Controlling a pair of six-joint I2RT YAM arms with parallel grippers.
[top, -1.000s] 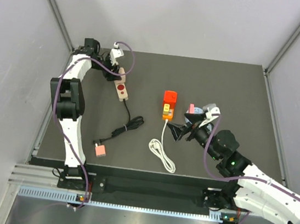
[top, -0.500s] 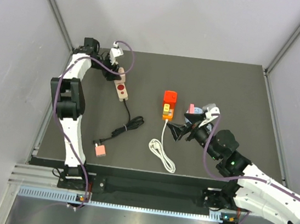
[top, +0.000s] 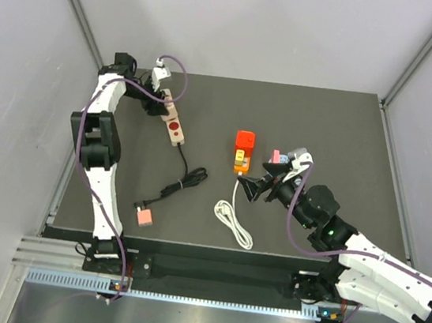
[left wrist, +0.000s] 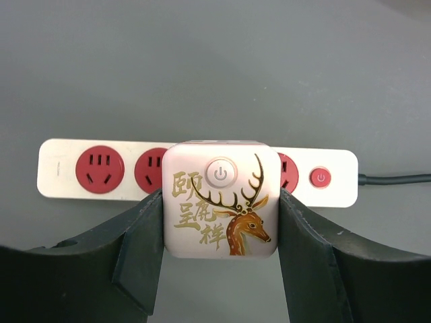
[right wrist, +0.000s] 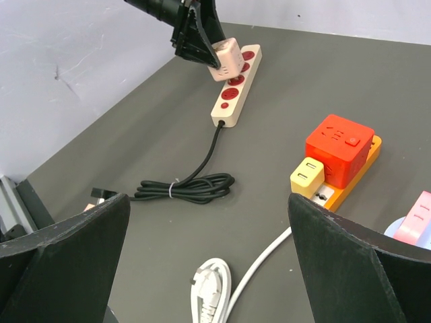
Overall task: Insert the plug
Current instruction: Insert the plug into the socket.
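Locates the red plug (right wrist: 340, 149) atop the orange power strip (right wrist: 340, 195) (far end, touching a yellow adapter (right wrist: 308, 176)). Clamps a deer-printed pink cube (left wrist: 222, 176) in the left gripper (left wrist: 220, 202) over the white strip (left wrist: 67, 168). Spreads the right gripper (top: 259, 185) wide, gripping nothing, near the orange power strip.

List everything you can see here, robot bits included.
red plug: 1, bright red, on orange power strip
yellow plug: 1, yellow, beside it on that strip
orange power strip: 1, orange, mid-table
white cord: 1, white, trailing nearward from it
cream power strip: 1, cream, red sockets, far left
black cord: 1, black, coiled, left
deer cube: 1, pale pink, at cream strip
small plug: 1, salmon, near left
pink object: 1, pink, beside right gripper
table: 1, dark grey
left gripper: 1, black, shut on deer cube
right gripper: 1, black, open
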